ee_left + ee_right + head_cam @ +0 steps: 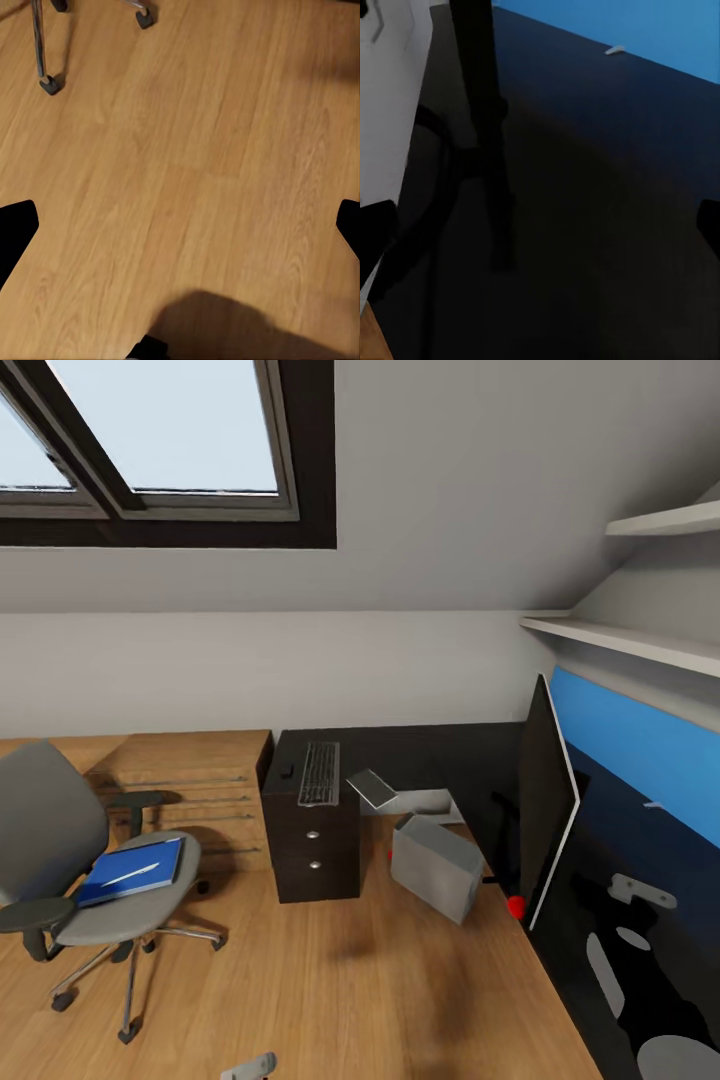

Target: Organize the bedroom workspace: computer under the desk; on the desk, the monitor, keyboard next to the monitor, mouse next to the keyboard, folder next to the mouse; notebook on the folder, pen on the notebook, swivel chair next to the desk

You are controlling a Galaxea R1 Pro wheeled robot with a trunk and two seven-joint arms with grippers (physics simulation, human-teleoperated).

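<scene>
Fingers (16,232) of both arms spreading released and grasping nothing, left over wooden floor (195,150), right above dark worktop (607,187), folder (130,871) lying on swivel chair (60,830), keyboard (319,772) resting left of monitor (548,810).

Your left gripper (180,225) points straight down, jaws spread wide: one dark fingertip (15,229) sits at each side edge of the left wrist view. Right gripper (540,229) is spread just as wide, fingertips (375,232) at both edges of the right wrist view. Nothing between either pair.
</scene>
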